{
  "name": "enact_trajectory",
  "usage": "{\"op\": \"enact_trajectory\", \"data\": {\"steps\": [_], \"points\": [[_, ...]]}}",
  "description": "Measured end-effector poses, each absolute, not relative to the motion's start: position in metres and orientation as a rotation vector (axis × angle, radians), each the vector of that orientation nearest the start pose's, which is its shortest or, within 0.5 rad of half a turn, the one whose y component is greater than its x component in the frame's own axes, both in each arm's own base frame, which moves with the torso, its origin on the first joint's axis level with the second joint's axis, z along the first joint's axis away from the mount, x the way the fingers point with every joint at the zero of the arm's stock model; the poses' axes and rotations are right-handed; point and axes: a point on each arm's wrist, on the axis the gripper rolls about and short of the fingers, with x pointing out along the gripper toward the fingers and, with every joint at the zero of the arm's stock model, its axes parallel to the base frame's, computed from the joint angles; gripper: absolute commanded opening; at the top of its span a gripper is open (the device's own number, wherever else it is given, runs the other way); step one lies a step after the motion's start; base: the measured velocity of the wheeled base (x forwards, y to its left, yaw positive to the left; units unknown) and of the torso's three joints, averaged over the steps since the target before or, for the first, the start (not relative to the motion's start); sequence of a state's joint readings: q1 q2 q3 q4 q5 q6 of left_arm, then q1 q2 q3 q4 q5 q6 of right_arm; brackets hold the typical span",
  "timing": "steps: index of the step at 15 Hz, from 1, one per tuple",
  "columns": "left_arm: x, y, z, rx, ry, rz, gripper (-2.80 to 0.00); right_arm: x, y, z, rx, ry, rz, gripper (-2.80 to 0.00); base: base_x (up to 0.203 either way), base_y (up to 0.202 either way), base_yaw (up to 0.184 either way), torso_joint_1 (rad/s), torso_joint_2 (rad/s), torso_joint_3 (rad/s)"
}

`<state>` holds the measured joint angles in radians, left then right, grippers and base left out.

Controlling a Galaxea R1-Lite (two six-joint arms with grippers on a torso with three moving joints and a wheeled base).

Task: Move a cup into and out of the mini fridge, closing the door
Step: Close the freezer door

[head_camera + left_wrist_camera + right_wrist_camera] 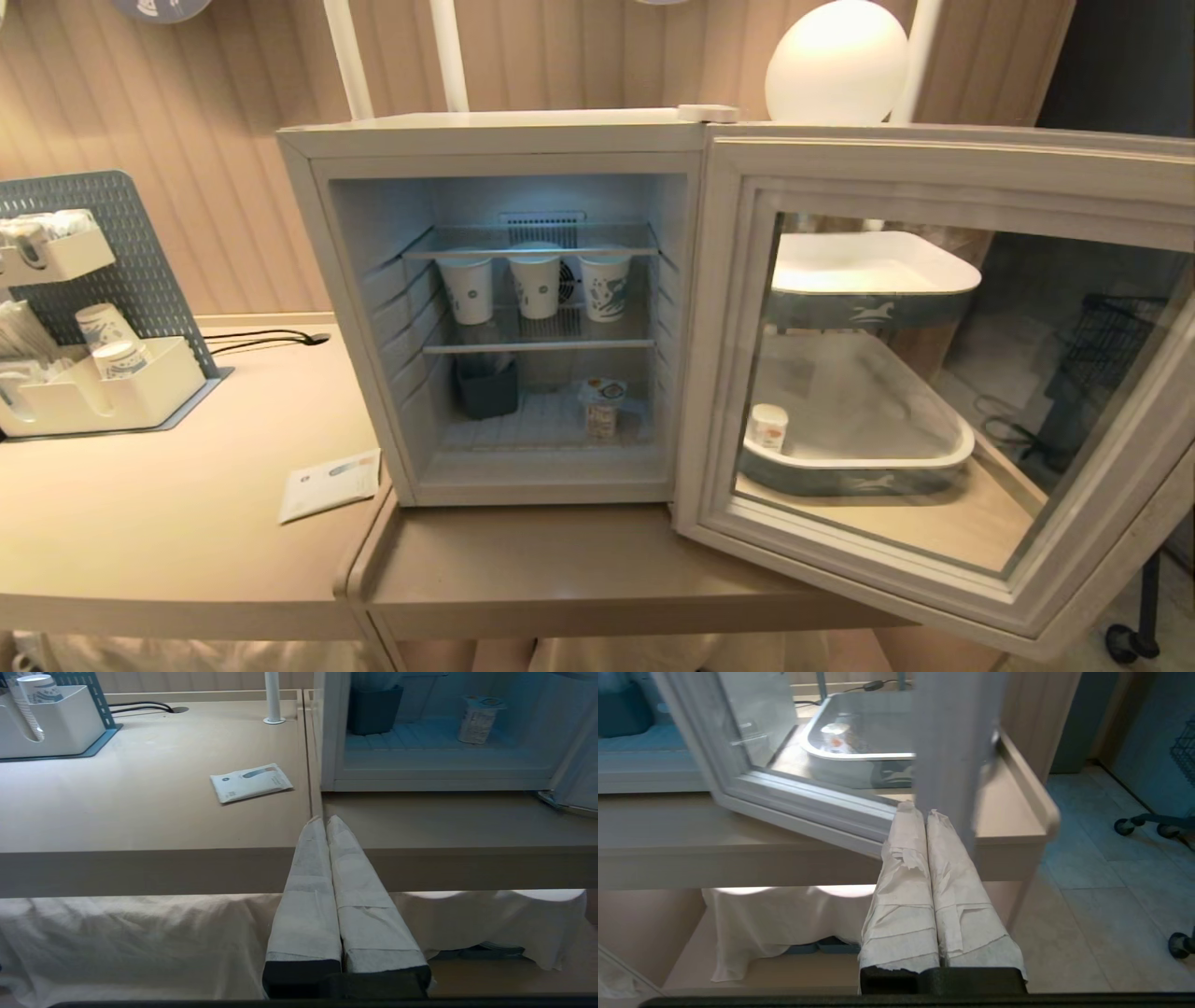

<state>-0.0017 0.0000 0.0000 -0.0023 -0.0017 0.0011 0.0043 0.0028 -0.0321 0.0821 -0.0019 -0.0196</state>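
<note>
A: Where was the cup point(602, 407)?

B: It stood upright on the floor of the mini fridge point(495, 308), toward the right of the bottom compartment, foil top up. A dark bin point(486, 386) sat to its left, well apart from it.

A: And the door point(934, 373)?

B: It was swung wide to the right, hanging out past the front edge of the desk point(560, 569). Through its glass I could see a two-tier white tray point(868, 457) on the desk behind, with a similar small white pot point(768, 427) in the lower tier.

A: Anything else inside the fridge?

B: Three tall paper cups point(536, 280) with blue patterns stood in a row on the middle wire shelf.

A: What about the claws?

B: Neither showed in the head view. The left claw point(323, 820) was closed, paper-wrapped fingers pressed together, holding nothing, out in front of the desk's edge and pointing at the fridge's left corner. The right claw point(919, 809) was likewise closed and empty, hanging just below the open door's outer edge.

A: And on the left of the desk?

B: A flat white packet point(331, 483) lay near the fridge, and farther left a white organiser point(103, 392) with a grey pegboard held more paper cups.
</note>
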Motion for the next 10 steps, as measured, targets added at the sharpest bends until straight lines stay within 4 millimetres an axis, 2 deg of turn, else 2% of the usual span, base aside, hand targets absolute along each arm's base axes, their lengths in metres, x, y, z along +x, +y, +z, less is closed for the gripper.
{"op": "enact_trajectory", "data": {"steps": [3, 7, 8, 10], "points": [[-0.0228, 0.0, 0.0757, -0.001, -0.002, -0.003, -2.8, -0.0252, -0.0001, 0.076, -0.02, 0.053, 0.003, -2.8, 0.0, -0.171, 0.0, 0.004, 0.0, 0.001], [-0.0228, 0.0, 0.0757, 0.0, -0.002, -0.004, -2.8, -0.0252, -0.0001, 0.0759, -0.02, 0.053, 0.002, -2.8, 0.0, -0.018, 0.0, 0.002, 0.0, 0.001], [-0.0228, 0.0, 0.0756, 0.0, -0.001, -0.003, -2.8, -0.0252, -0.0001, 0.0758, -0.02, 0.054, 0.003, -2.8, -0.088, -0.003, -0.004, 0.022, 0.02, -0.008], [-0.0228, 0.0, 0.0757, 0.0, -0.002, -0.002, -2.8, -0.0252, -0.0002, 0.0757, -0.02, 0.055, 0.004, -2.8, -0.211, -0.001, 0.003, 0.0, 0.0, 0.005]]}}
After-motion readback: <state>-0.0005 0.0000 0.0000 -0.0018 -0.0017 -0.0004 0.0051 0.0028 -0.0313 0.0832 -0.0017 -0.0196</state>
